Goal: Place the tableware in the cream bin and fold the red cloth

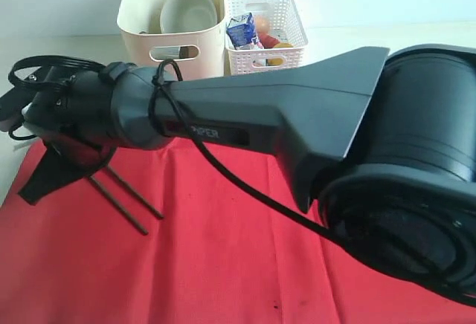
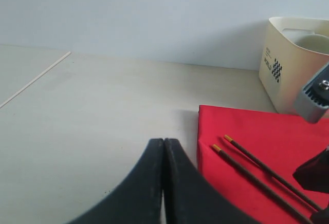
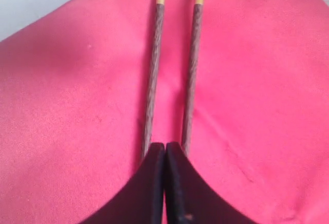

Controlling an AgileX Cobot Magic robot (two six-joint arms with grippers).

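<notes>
Two dark wooden chopsticks (image 1: 126, 201) (image 2: 257, 175) (image 3: 154, 70) lie side by side on the red cloth (image 1: 223, 264) (image 2: 247, 131) (image 3: 77, 80). My right gripper (image 3: 164, 147) is a little above the cloth over their middles, jaws pressed together with one stick passing on each side. It reaches across to the cloth's left part; its arm (image 1: 245, 108) fills the exterior view. My left gripper (image 2: 163, 142) is shut and empty over bare table beside the cloth's edge. The cream bin (image 1: 141, 23) (image 2: 282, 64) stands behind the cloth with a pale bowl (image 1: 187, 10) inside.
A white lattice basket (image 1: 266, 56) to the right of the bin holds a blue milk carton (image 1: 242, 30) and other food. The pale table (image 2: 103, 106) stretches left of the cloth. A wall rises behind.
</notes>
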